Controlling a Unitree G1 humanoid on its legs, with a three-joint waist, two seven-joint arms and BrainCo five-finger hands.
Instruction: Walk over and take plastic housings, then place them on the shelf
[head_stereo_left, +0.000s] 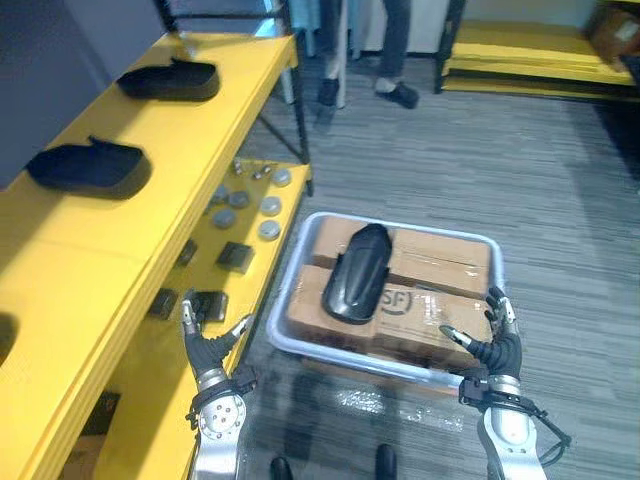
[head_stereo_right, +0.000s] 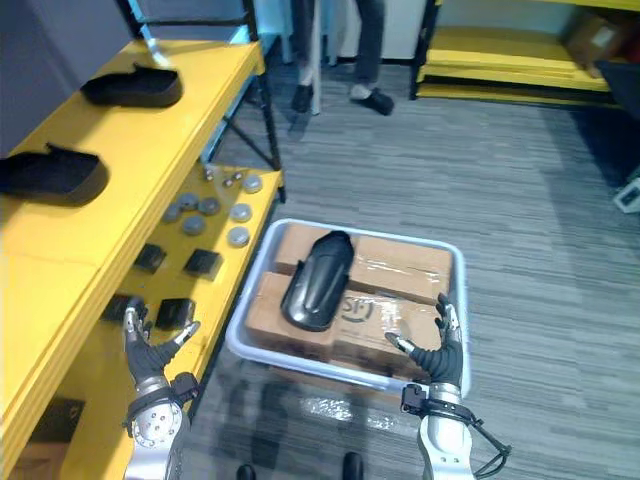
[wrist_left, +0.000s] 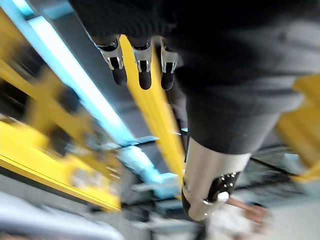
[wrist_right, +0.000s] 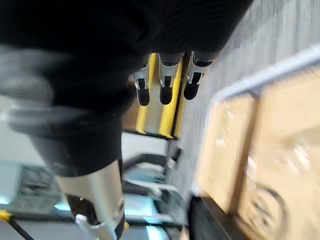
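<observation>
Housing (head_stereo_left: 356, 272) lies across cardboard boxes (head_stereo_left: 440, 262) (inside a grey tray (head_stereo_left: 400, 226)).

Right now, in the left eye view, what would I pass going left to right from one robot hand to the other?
left hand → housing → right hand

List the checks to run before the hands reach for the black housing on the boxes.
1. Left hand empty, fingers open: ok.
2. Right hand empty, fingers open: ok.
3. Black housing lies uncovered on the cardboard boxes in the grey tray: ok.
4. Hands at the housing: not ok, both hover short of it.
5. Bare room on the shelf top beside the shelved housing: ok.
6. Person stands away from the tray: ok.
</observation>
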